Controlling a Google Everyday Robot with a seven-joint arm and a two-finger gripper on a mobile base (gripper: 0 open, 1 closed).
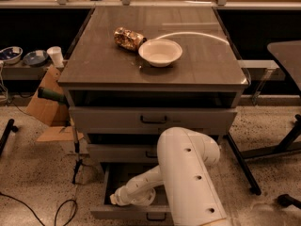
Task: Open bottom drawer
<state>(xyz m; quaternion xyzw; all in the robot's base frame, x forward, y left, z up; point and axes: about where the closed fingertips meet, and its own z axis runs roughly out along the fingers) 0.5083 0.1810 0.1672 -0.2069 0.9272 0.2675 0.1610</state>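
The grey cabinet [99,60] has three drawers. The bottom drawer [123,214] is pulled out toward me. Its slim grey front carries a small black bar handle [156,217], and its dark inside [123,175] shows. My white arm [188,173] comes in from the lower right and bends left over the open drawer. My gripper [115,199] is at the arm's end, low over the drawer's left front part, just behind the front panel. The arm hides the drawer's right half.
The middle drawer [117,153] and the top drawer [108,119] are shut or nearly shut. A white bowl [160,52] and a crumpled snack bag [128,37] lie on the cabinet top. A cardboard box [44,108] and floor cables [63,211] are on the left. A black table's legs [242,166] are on the right.
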